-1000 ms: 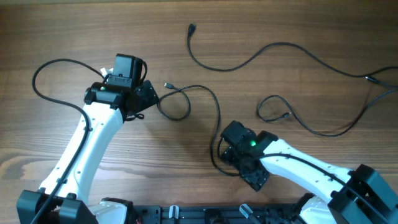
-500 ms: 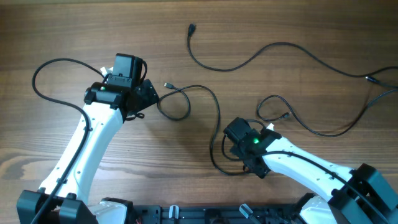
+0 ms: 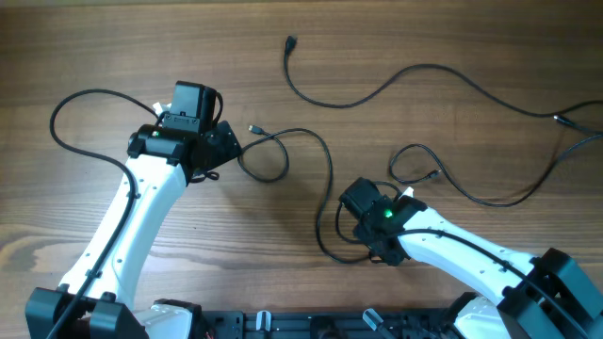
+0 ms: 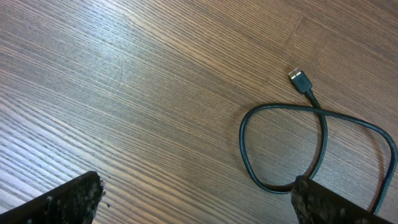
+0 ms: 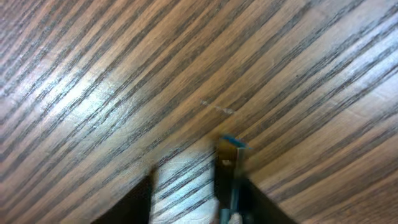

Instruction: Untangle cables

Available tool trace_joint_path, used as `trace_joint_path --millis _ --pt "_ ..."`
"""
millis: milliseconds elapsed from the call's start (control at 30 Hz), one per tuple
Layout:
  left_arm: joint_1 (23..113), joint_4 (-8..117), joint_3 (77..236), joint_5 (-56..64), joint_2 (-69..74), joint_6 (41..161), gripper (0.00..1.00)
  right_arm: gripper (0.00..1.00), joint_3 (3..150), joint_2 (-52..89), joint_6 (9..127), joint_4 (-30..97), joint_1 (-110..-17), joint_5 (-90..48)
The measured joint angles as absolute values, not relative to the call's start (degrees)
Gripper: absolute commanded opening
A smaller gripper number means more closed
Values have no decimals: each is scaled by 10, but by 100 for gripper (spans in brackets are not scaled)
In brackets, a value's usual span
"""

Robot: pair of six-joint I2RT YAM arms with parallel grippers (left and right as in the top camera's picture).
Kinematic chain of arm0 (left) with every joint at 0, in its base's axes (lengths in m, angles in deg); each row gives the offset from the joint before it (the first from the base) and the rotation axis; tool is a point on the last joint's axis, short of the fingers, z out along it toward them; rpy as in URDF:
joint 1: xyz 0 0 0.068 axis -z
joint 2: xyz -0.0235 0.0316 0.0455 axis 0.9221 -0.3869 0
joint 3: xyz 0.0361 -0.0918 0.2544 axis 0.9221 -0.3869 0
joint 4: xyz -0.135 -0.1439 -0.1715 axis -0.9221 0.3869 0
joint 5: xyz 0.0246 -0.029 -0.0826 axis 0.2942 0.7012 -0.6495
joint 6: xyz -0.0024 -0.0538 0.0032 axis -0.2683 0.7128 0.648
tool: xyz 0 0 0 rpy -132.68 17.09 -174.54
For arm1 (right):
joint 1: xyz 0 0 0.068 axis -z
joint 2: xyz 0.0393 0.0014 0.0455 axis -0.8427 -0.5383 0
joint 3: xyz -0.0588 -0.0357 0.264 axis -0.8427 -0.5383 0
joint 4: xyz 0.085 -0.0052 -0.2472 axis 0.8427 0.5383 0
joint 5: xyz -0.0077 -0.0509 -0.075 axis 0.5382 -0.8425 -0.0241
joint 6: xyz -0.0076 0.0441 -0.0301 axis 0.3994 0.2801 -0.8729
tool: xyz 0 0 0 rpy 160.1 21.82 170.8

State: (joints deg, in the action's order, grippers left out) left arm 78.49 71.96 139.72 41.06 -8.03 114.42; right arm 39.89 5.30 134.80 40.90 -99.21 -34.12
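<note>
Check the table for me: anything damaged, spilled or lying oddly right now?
Nothing looks damaged or spilled. The one oddity: the middle cable crosses over itself in a loop just behind its silver plug, beside the open left gripper.

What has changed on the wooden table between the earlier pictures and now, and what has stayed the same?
The right pincer moved a little farther out over the table, and its jaws narrowed around a silver plug end. Whether it grips the plug is unclear. The thin black cable loop beside it shifted slightly. The left pincer, open, and the long black cable at the far side stayed put.
</note>
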Motion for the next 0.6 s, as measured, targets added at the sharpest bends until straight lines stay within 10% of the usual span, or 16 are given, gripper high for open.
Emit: trace_joint_path --millis 600 --pt "785 696 1355 336 -80 998 100 18 395 52 1347 322 -905 -357"
